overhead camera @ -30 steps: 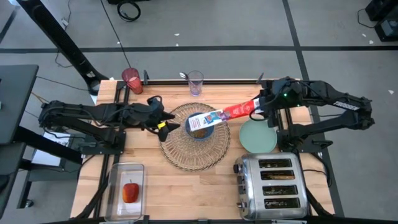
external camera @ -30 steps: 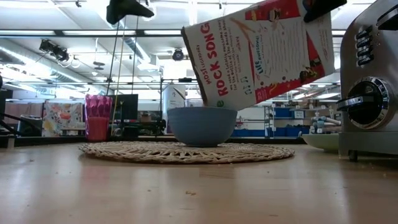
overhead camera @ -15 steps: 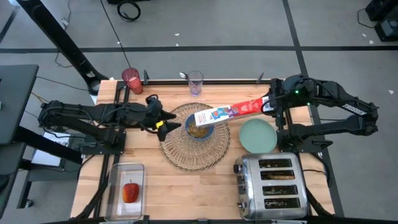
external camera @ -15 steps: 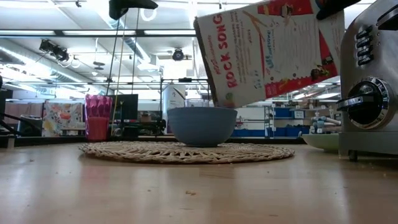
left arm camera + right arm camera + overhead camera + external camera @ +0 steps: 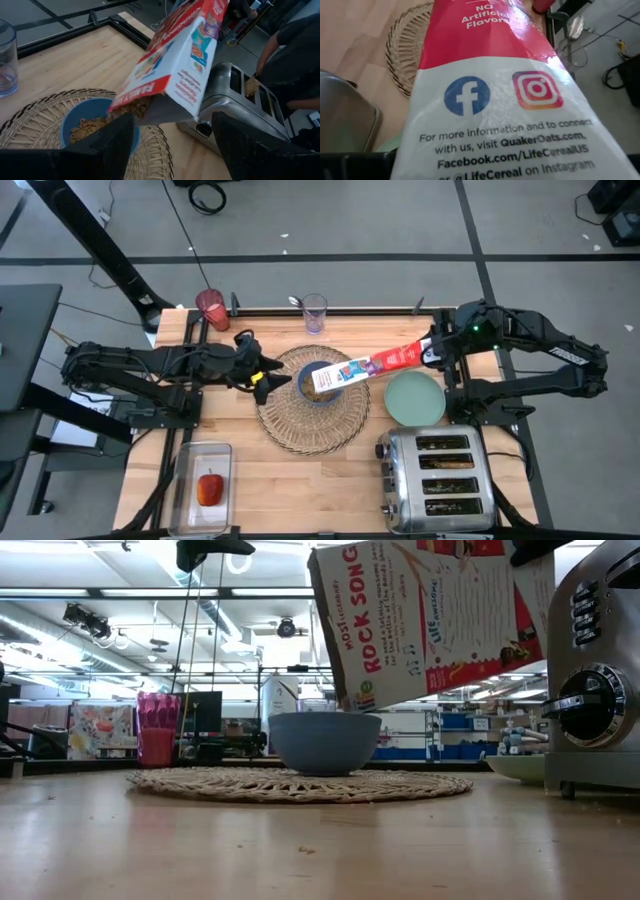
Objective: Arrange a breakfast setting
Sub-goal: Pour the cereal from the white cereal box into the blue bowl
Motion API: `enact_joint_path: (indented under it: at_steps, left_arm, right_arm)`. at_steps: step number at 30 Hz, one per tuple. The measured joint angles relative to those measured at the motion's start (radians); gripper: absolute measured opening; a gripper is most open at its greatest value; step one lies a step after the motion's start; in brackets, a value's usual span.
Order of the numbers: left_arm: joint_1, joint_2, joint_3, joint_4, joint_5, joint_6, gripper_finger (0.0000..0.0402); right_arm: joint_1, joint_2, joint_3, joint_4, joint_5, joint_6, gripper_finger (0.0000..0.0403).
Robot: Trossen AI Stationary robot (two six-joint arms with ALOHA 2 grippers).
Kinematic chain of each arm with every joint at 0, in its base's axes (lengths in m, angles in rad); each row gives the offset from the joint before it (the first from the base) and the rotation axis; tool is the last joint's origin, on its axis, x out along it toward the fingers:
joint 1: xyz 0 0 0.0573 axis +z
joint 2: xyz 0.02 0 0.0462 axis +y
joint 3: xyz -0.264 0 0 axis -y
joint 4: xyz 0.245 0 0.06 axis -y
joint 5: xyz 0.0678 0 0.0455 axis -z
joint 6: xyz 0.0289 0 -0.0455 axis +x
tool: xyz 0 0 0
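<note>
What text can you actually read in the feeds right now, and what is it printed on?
All legible text is on the cereal box.
"ROCK SONG": box's wide face, low view.
"LIFE": same face, small heading.
"NO Artificial Flavors": red part of the box, right wrist view.
"For more information and to connect with us, visit QuakerOats.com, Facebook.com/LifeCerealUS": white part, under Facebook and Instagram logos.
The remaining fine print is too small to read.

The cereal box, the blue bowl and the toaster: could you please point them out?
cereal box (image 5: 372, 363), high view, red side panel.
blue bowl (image 5: 325, 747), low view, outer wall.
toaster (image 5: 440, 477), high view, slotted top.
</note>
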State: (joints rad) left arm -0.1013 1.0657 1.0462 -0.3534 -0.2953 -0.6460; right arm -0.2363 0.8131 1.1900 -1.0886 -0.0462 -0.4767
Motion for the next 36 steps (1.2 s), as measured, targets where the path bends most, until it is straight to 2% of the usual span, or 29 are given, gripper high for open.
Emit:
enact_joint_path:
  at_steps: [14,16,19,30,36]
  left_arm:
    - [0.0,0.0,0.0,0.013,0.0,-0.005,0.027]
    - [0.0,0.0,0.0,0.012,0.0,-0.005,0.027]
    - [0.0,0.0,0.0,0.012,0.0,-0.005,0.027]
    - [0.0,0.001,0.0,0.013,0.0,-0.005,0.027]
    - [0.0,0.001,0.0,0.013,0.0,-0.004,0.027]
  right_arm:
    - [0.0,0.02,0.0,0.014,0.008,-0.001,0.0231]
    - [0.0,0.021,0.0,0.02,-0.018,0.002,0.0231]
    - [0.001,0.026,0.0,0.023,0.012,-0.003,0.0231]
    - [-0.001,0.033,0.0,0.038,-0.037,0.002,0.0231]
    - [-0.001,0.032,0.015,0.01,0.008,0.005,0.0231]
